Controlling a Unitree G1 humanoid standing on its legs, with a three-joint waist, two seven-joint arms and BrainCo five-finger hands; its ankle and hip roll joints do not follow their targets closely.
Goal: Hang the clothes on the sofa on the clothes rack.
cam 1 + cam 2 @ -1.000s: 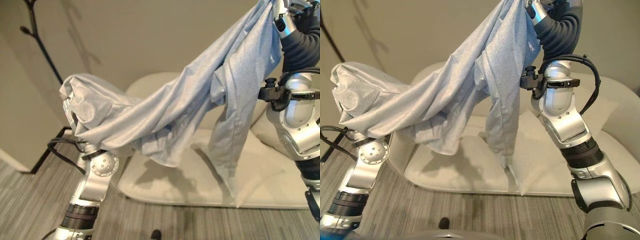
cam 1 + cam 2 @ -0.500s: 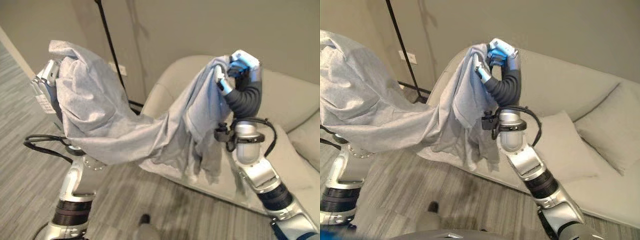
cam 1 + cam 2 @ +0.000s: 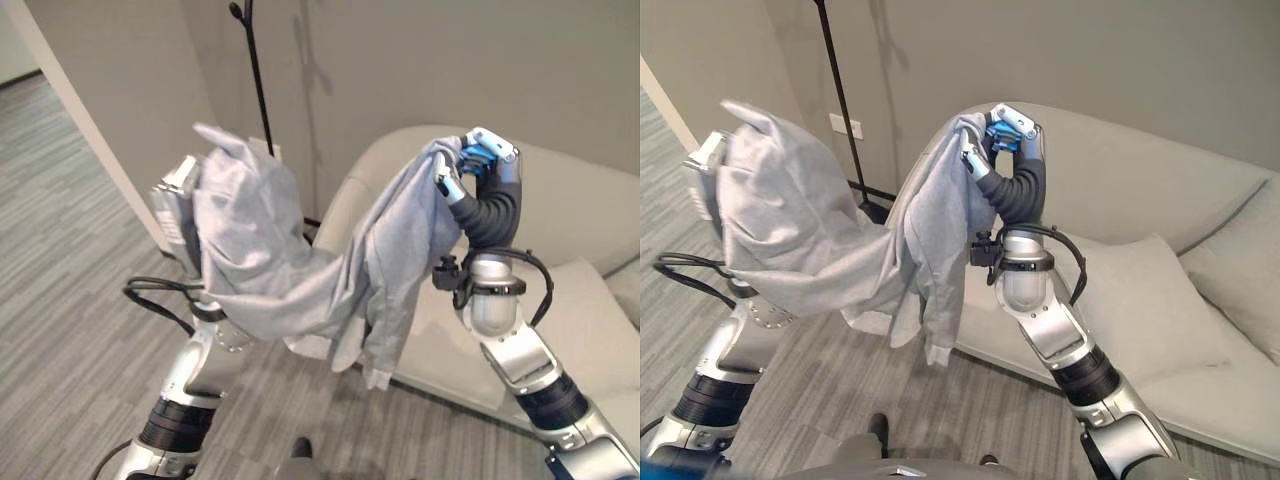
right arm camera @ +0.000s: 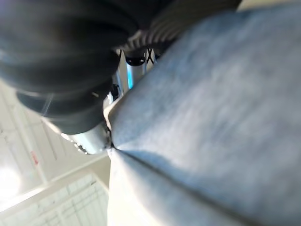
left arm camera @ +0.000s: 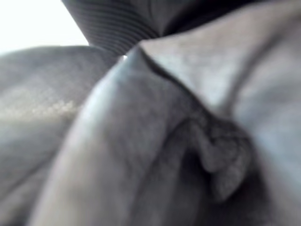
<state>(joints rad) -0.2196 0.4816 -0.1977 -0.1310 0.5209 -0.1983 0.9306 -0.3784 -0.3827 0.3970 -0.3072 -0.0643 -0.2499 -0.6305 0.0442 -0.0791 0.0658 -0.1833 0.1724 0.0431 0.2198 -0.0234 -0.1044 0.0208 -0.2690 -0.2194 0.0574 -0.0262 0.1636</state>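
You have the grey garment (image 3: 300,270) strung between both raised hands, sagging across the gap in front of you. The clothes rack's black pole (image 3: 262,100) stands just behind the left hand (image 3: 178,205) (which is wrapped in cloth), against the wall. The sofa (image 3: 1160,250) fills the right side; bare striped floor (image 3: 70,300) lies open at left.

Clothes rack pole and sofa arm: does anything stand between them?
In the right eye view, the black clothes rack rises just beside the sofa; between them shows bare wall with an outlet and floor.

Two head eyes looking down on shared garment (image 3: 300,270) and sofa (image 3: 1200,300), wrist cameras pressed against cloth
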